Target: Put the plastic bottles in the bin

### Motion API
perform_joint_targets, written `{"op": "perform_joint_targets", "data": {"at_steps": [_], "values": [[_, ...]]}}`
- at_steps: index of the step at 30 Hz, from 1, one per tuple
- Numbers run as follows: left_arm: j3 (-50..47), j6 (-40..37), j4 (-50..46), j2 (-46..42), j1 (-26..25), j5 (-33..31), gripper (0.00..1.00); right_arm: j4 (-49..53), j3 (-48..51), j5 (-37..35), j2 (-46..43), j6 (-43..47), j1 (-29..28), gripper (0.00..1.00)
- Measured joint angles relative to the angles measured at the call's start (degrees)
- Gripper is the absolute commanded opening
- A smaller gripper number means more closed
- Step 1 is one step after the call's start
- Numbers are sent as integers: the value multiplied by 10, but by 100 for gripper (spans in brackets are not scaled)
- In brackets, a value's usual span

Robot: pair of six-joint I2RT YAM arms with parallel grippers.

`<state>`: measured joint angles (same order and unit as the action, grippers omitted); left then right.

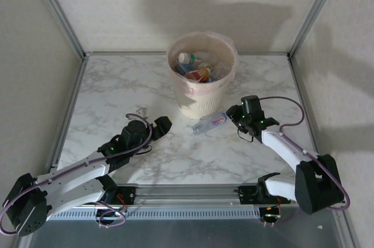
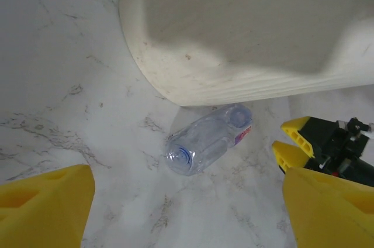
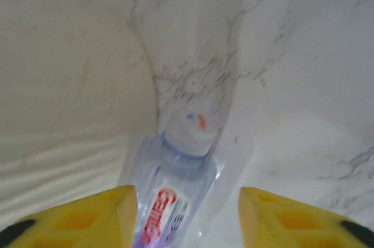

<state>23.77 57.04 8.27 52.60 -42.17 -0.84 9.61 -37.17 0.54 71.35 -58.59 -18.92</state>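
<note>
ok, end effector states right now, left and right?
Left end effector: open, empty.
Right end effector: open, above the bottle, not gripping it.

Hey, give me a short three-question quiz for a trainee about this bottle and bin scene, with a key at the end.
1. True or false: the loose bottle on the table stands upright.
2. The bin holds: A) bottles, B) cups, C) nothing.
3. Which pincer has its fingers on either side of the loose bottle?
Key: 1 false, it lies on its side beside the bin's base. 2 A. 3 neither pincer.
</note>
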Motion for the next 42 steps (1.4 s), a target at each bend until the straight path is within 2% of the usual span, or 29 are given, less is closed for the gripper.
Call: {"op": "perform_joint_targets", "data": {"at_steps": [8,14,19,26,33,42], "values": [[-11,3,2,7,0,6,83,-72,-19,41,101,63,55,38],[-19,4,11,40,0,15,83,-113,-61,74,183,110,66,35],[-19,4,22,60,0,24,83,-127,-59,101,199,127,65,35],[-17,0,22,69,0,25,83,-133,-34,116,190,145,39,34],[-10,0,21,68,4,25,83,-110,16,117,113,143,1,35],[-5,-3,11,51,20,25,82,-63,76,117,6,109,-121,39]]}}
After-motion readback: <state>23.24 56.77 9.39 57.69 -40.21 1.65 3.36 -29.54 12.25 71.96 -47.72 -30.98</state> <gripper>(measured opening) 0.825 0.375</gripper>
